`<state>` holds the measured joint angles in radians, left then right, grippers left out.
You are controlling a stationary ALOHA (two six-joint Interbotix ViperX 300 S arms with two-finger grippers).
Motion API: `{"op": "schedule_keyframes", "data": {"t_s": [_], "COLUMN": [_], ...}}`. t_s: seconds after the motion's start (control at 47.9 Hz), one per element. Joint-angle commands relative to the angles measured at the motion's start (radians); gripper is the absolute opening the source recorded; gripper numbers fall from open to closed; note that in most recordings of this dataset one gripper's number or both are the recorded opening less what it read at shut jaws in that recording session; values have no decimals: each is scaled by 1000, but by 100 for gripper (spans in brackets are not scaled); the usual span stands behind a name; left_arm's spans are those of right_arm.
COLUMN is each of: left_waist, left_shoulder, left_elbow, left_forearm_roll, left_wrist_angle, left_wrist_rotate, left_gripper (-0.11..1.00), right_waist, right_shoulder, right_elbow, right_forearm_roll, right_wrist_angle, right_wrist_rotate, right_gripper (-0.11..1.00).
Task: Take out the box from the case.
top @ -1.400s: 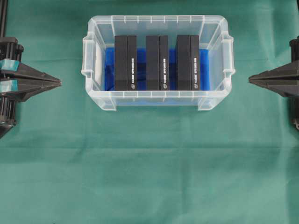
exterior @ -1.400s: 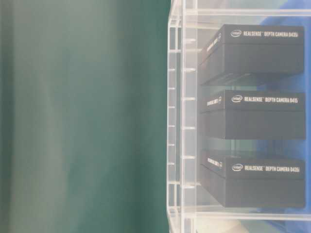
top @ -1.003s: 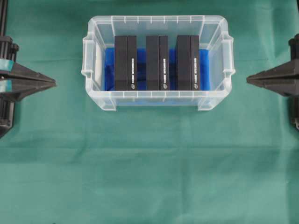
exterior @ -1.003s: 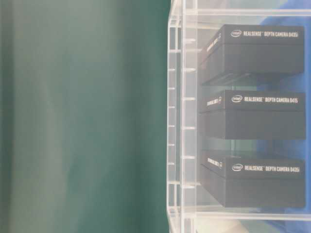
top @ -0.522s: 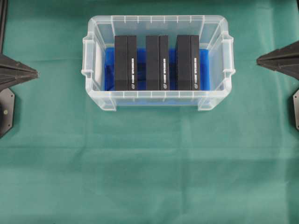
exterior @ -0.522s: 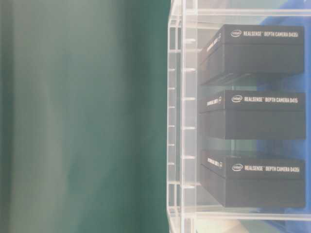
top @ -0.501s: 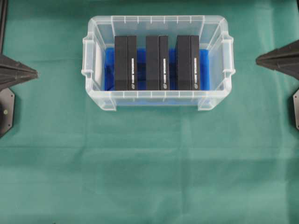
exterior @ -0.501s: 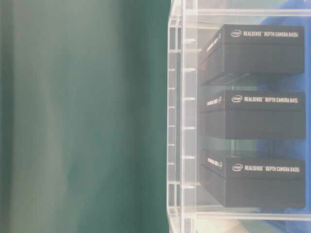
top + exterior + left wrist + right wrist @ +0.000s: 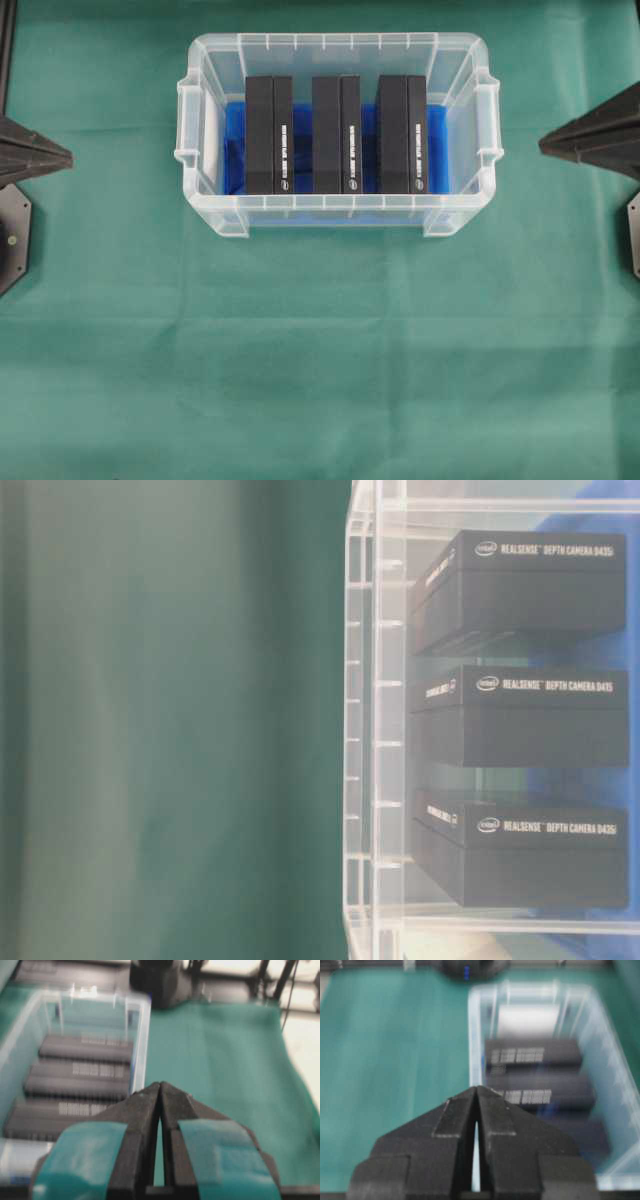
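The case (image 9: 338, 215), a clear plastic bin with a ribbed rim and a blue floor lining (image 9: 436, 150), sat on the green cloth (image 9: 320, 350) covering the tabletop, toward the far side in the overhead view. Three black boxes stood on edge inside it, side by side and apart: left box (image 9: 268, 135), middle box (image 9: 335, 135), right box (image 9: 401, 135). The table-level view showed "RealSense Depth Camera" lettering on them. Left gripper (image 9: 66, 157) was at the left edge, well apart from the case, its fingers (image 9: 145, 1110) pressed together, holding nothing. Right gripper (image 9: 545, 146) was at the right edge, near the case's right handle (image 9: 488, 120) without touching it, fingers (image 9: 490, 1110) likewise closed and empty.
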<state>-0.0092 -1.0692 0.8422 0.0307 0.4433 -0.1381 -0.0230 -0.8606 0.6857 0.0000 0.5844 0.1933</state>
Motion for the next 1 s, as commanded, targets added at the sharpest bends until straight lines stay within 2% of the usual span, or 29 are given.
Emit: {"op": "schedule_keyframes", "data": {"t_s": [0.0,0.209,0.293,0.397,0.606,0.731,0.794,0.878,0.982], "left_waist": [0,-14,-28,-43,-48,-48,-48,-48,-48], "left_shoulder": [41,152,190,227,272,278,276,278,278], "left_elbow": [-84,-218,-255,-291,-314,-318,-321,-336,-353], "left_forearm_roll": [2,2,0,0,-2,-2,-2,-3,-3], "left_wrist_angle": [149,549,658,758,841,844,844,845,851], "left_wrist_rotate": [-21,-141,-173,-221,-319,-367,-400,-485,-630], "left_gripper": [2,2,2,2,2,2,2,2,2], "right_waist": [-2,-2,-2,-2,-2,-2,-2,-2,-9], "right_shoulder": [21,86,120,153,216,245,256,267,270], "right_elbow": [-58,-143,-179,-210,-259,-272,-275,-282,-290], "right_forearm_roll": [2,-8,-9,-8,-8,-8,-8,-6,-8], "right_wrist_angle": [163,525,660,770,891,922,945,966,988], "right_wrist_rotate": [51,192,227,242,252,299,354,440,592], "right_gripper": [0,0,0,0,0,0,0,0,0]}}
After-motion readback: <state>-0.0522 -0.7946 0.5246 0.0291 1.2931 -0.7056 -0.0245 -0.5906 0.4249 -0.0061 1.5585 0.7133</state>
